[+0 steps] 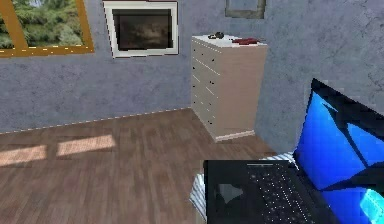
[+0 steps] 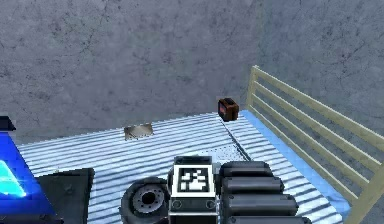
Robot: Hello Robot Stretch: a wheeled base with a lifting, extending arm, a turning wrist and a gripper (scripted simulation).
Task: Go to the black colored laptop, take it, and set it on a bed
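Forward view first, and the wooden floor (image 1: 100, 150) runs from the laptop (image 1: 290, 175) out to a blue-grey wall (image 1: 130, 85). The bed (image 2: 180, 142) comes next in the arm side view. It is striped blue and white, and a cream slatted rail (image 2: 300, 118) closes the side far from the laptop. A pale chest of drawers (image 1: 228, 90) stands against the wall beyond the laptop. The laptop itself is black, its lid is up and its screen glows bright blue. High on the wall past the laptop there is a window (image 1: 45, 25) in an orange frame, and beside it a framed picture (image 1: 140, 28). The arm (image 2: 250, 190) lies over the bed just beside the laptop, with a white marker square (image 2: 192, 180) at its end. The hand (image 2: 148, 200) sits between that square and the laptop. The bed is right behind it, so I can't tell whether it is gripping anything. A small brown object (image 2: 228, 106) and a flat tan scrap (image 2: 139, 130) lie on the bed well apart from the laptop.
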